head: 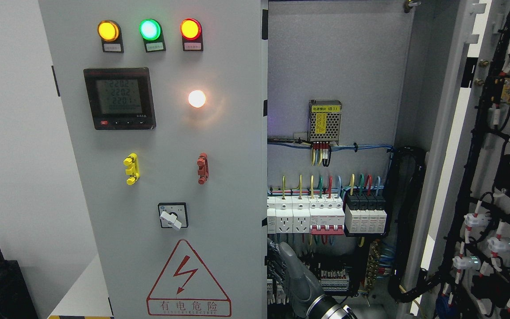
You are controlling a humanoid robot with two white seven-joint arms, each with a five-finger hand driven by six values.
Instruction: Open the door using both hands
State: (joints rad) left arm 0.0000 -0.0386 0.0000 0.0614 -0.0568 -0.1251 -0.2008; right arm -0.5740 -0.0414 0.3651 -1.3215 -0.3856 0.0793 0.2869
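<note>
Grey sheet steel fills the view: an electrical cabinet with its left door closed and its right door swung wide open at the far right, wiring harnesses on its inner face. 1 robot hand shows at the bottom edge, just right of the closed door's free edge; its arm enters near the middle of the bottom edge, so which side it belongs to cannot be told. The grey fingers point upward and appear extended, lying against the dark terminal rows inside the cabinet; whether they hold anything cannot be told.

Directly above the fingers sits a row of white breakers with a red bar, and further up a perforated power supply with a yellow label. Up and to the left of the fingers, on the closed door, are 3 indicator lamps in amber, green and red, a digital meter, a glowing white lamp, a yellow handle, a red handle, a rotary switch and a red lightning warning triangle level with the fingers.
</note>
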